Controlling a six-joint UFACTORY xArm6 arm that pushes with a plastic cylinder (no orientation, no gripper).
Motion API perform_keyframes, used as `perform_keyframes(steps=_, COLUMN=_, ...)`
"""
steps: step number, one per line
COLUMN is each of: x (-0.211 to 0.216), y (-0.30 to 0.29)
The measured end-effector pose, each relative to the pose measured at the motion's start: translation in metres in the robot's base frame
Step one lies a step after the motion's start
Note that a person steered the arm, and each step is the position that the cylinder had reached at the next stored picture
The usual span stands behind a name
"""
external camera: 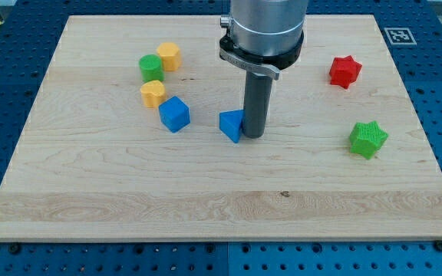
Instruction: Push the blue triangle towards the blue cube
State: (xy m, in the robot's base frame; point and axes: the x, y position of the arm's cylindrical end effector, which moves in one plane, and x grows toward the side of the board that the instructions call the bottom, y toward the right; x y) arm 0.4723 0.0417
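Blue triangle (231,125) against my tip (253,136)
Blue cube (175,114) sits near, toward the view's left; I have no jaws.

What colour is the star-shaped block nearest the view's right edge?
Green. The green star shows clearly in the camera view, below the red star.

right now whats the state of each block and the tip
blue triangle: on the board, my tip against its right side
blue cube: left of the triangle, apart from it
lower yellow block: close above the cube
green block: beside the upper yellow block
red star: alone
green star: alone
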Motion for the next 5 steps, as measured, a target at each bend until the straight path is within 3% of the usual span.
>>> perform_keyframes(steps=5, x=0.000, y=-0.010)
